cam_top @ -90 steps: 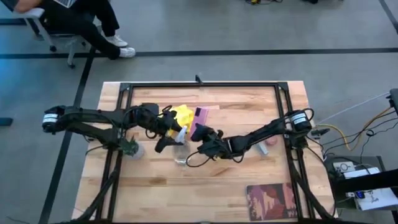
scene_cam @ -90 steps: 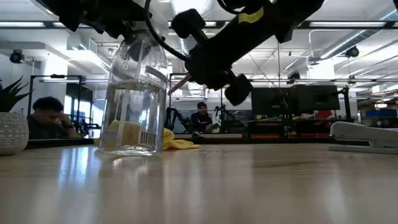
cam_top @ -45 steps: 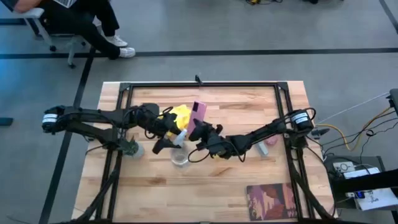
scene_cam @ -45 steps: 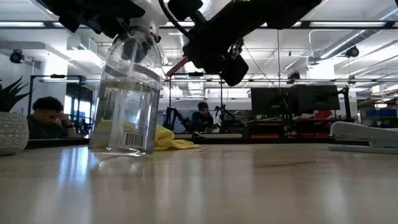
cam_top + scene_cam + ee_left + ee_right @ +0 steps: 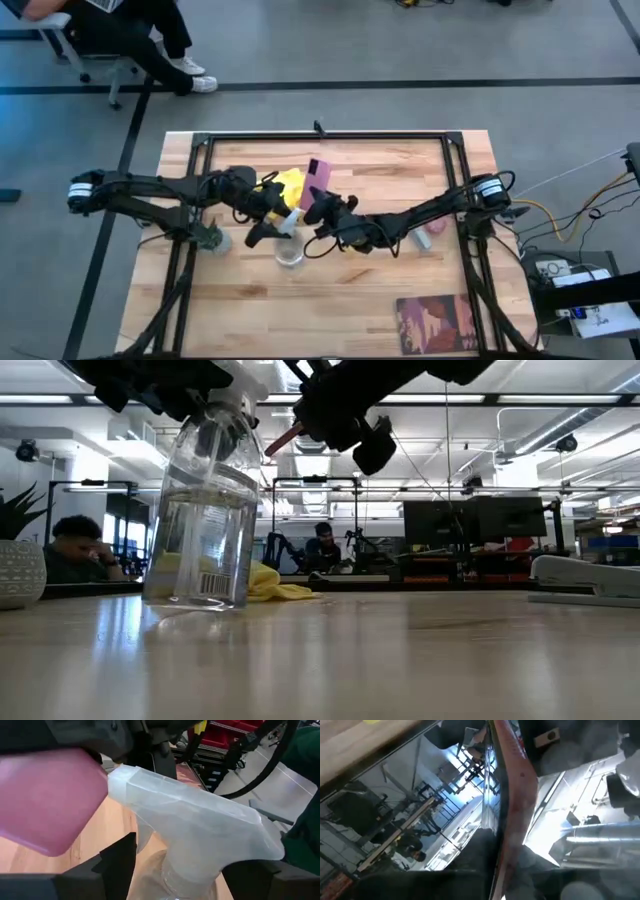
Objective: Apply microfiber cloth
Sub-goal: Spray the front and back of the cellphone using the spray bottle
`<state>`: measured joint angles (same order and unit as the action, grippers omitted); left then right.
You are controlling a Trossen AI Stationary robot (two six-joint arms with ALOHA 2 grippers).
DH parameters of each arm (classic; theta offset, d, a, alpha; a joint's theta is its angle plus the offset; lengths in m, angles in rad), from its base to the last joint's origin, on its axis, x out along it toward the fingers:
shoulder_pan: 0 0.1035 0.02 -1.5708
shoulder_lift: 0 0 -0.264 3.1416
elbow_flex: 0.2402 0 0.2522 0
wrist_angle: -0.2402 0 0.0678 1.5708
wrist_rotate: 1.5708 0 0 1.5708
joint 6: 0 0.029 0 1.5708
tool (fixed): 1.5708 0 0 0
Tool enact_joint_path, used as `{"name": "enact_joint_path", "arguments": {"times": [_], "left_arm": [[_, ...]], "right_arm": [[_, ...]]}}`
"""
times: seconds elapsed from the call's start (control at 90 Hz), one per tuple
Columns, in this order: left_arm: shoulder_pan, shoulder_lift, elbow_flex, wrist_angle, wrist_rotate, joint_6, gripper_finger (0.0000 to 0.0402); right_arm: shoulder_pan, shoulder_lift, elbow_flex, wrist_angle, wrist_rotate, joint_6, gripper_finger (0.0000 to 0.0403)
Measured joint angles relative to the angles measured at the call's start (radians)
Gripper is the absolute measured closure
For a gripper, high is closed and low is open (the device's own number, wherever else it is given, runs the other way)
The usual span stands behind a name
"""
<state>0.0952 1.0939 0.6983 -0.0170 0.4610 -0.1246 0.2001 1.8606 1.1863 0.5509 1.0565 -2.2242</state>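
Two grippers were busy: the left gripper [image 5: 283, 222] clenched the clear plastic spray bottle [image 5: 207, 520], and the right gripper [image 5: 318, 207] gripped a pink-backed phone [image 5: 319, 176] lifted just beside it. Behind the bottle, the yellow cloth [image 5: 290, 185] lay crumpled on the wooden table [image 5: 350, 290]. Looked soft, light and floppy, so I'd pinch a raised fold rather than a flat edge.

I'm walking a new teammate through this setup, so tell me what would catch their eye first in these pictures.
Most striking is the clear spray bottle near the table's middle, its white trigger head gripped by the left hand. Right beside it, the right hand holds up a phone in a pink case, lifted off the wood. Behind the bottle, the bright yellow microfiber cloth lies crumpled on the table, untouched.
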Motion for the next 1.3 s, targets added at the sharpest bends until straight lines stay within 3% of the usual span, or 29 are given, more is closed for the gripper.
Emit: {"name": "enact_joint_path", "arguments": {"times": [0.533,1.111,1.3], "left_arm": [[0.0,0.0,-0.001,0.002,-0.002,-0.001,0.0165],[0.001,0.001,-0.003,0.006,-0.015,-0.005,0.0266],[-0.001,0.001,-0.003,0.0,-0.005,-0.015,0.0257]], "right_arm": [[0.0,-0.027,-0.001,0.002,0.0,-0.029,0.04],[0.011,-0.043,-0.017,0.007,0.022,0.026,0.04],[0.011,-0.043,-0.019,0.007,0.032,0.053,0.04]]}}
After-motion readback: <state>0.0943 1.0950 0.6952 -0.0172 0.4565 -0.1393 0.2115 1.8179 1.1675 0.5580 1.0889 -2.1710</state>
